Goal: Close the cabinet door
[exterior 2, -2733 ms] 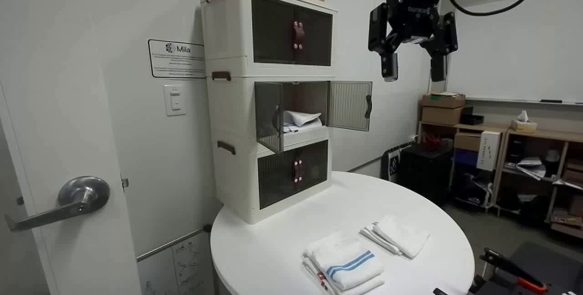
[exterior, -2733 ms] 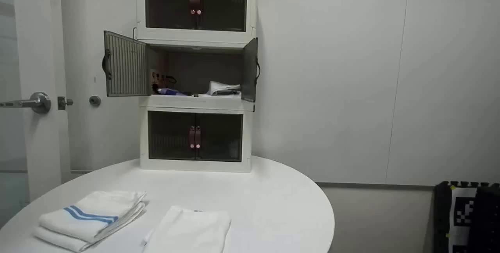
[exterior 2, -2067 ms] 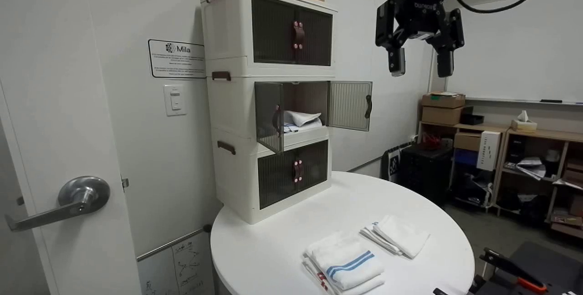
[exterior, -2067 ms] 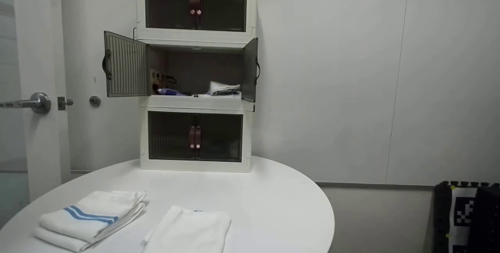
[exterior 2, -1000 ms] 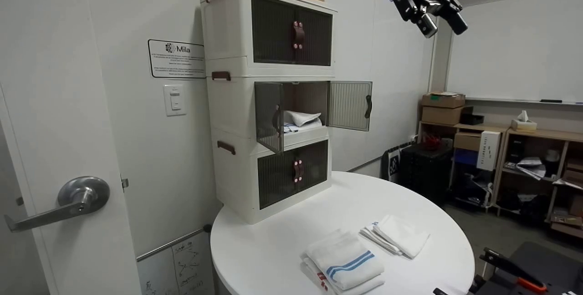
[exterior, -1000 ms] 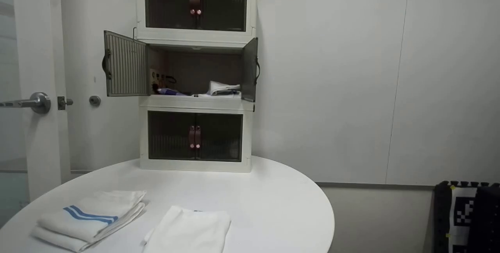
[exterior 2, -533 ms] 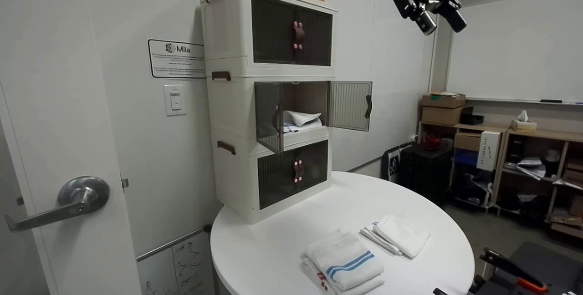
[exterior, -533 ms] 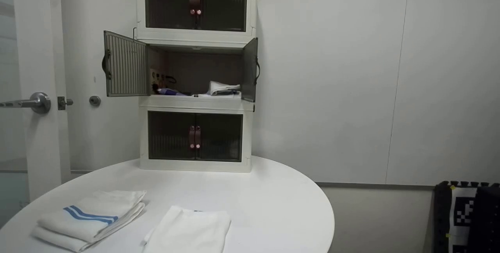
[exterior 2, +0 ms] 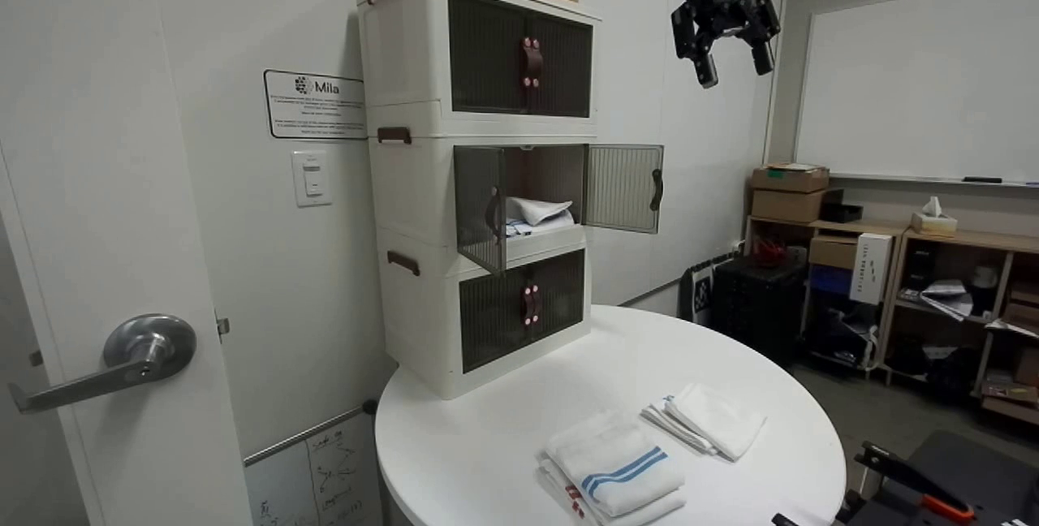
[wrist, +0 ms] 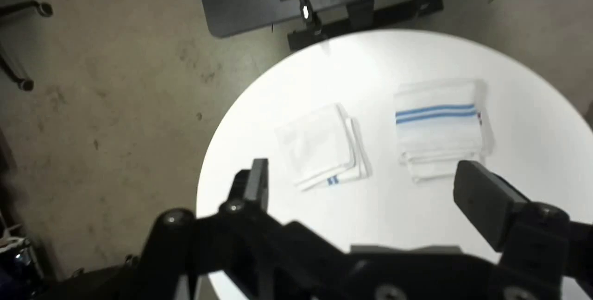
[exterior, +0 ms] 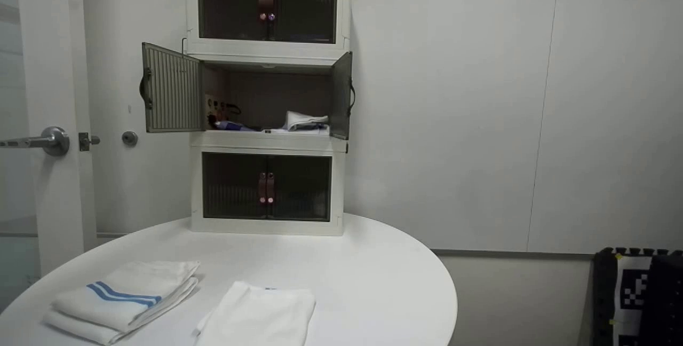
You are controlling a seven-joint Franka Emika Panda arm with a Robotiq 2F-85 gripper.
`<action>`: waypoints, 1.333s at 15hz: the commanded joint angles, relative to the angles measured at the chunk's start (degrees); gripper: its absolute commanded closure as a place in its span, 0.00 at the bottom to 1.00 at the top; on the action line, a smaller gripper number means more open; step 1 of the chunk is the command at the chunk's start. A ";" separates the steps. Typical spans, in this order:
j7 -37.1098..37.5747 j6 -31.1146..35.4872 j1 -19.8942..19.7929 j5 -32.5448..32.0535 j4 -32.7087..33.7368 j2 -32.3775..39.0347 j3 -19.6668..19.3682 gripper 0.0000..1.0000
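Both middle doors [exterior 2: 621, 189] still open, gripper [exterior 2: 736, 74] turned more downward

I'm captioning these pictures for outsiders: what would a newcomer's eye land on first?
Probably the open doors of the middle compartment in the cabinet stack, standing wide in both exterior views while the upper doors and lower doors are shut. Next, the black gripper, hanging open high in an exterior view. Then, on the round white table, a folded blue-striped cloth and a plainer cloth beside it.
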 commanded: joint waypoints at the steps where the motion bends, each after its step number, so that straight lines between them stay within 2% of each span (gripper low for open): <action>1: 0.01 11.31 -2.56 -1.91 -0.07 0.12 -4.04 0.00; 4: -4.07 18.39 -4.63 0.07 2.62 3.65 -8.17 0.00; 8: -16.02 18.76 -5.12 2.85 8.72 11.14 -11.80 0.00; 11: -22.16 16.64 -5.28 2.31 15.13 17.77 -12.02 0.00; 15: -26.76 16.09 -5.98 1.72 24.48 26.14 -11.54 0.00; 20: -31.65 14.81 -8.80 5.08 34.61 34.33 -11.32 0.00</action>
